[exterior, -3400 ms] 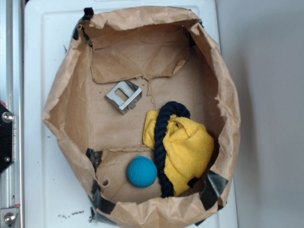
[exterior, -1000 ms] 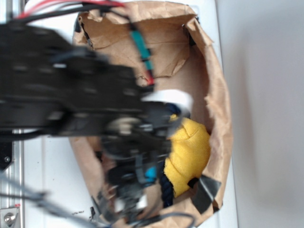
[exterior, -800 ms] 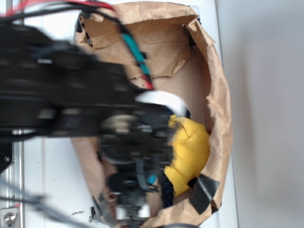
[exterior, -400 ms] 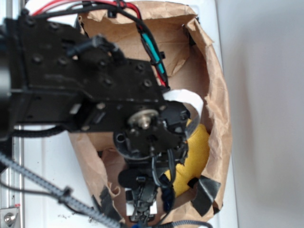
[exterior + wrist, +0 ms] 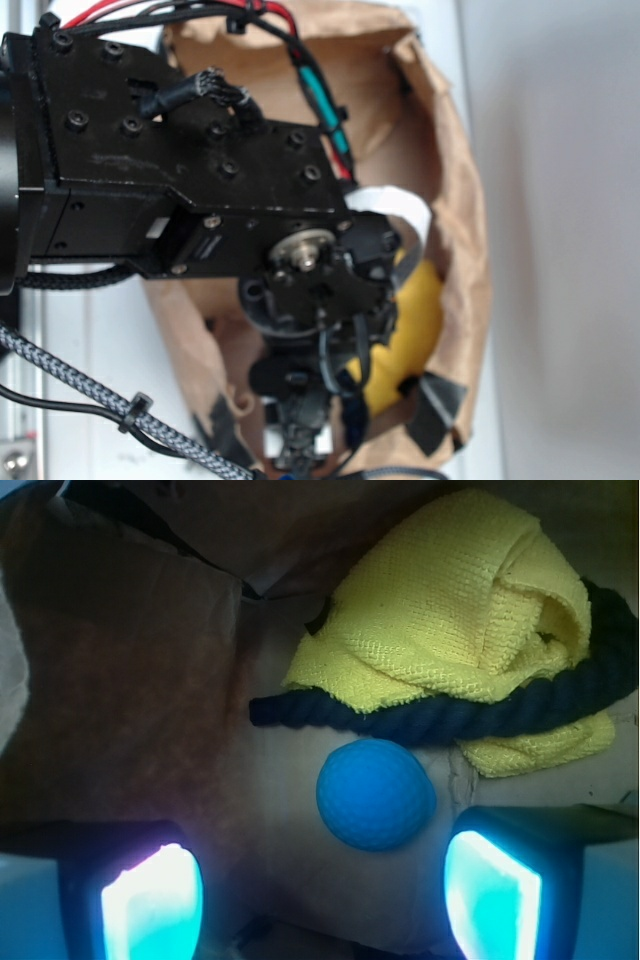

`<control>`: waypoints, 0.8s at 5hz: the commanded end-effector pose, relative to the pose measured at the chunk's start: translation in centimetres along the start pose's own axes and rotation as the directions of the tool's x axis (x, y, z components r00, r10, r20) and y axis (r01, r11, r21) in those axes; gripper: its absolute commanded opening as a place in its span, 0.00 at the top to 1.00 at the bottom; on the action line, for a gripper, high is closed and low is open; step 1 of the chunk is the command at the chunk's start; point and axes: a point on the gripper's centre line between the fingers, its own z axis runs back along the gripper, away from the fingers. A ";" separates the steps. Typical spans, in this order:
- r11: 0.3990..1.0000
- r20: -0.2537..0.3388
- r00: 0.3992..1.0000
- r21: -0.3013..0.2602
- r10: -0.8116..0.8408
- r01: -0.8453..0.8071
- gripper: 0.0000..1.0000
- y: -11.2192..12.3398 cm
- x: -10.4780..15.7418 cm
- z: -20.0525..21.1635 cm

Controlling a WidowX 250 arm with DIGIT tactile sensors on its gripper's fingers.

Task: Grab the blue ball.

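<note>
In the wrist view the blue ball lies on the brown bag floor, just ahead of my gripper and nearer the right fingertip. The gripper is open; its two glowing cyan pads stand wide apart and nothing sits between them. The ball touches neither pad. In the exterior view the black arm covers the ball, and the gripper points down into the bag's near end.
A dark navy rope lies right behind the ball, with the yellow cloth over it. The brown paper bag wall rises close on the left. In the exterior view the bag rim and yellow cloth show beside the arm.
The arm swung in over the bag, hiding the ball and the metal piece. Over the last half second it has barely moved.
</note>
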 end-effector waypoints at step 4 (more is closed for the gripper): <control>0.993 -0.029 0.995 0.062 -0.099 0.101 0.00 -1.1 -1.0 -3.8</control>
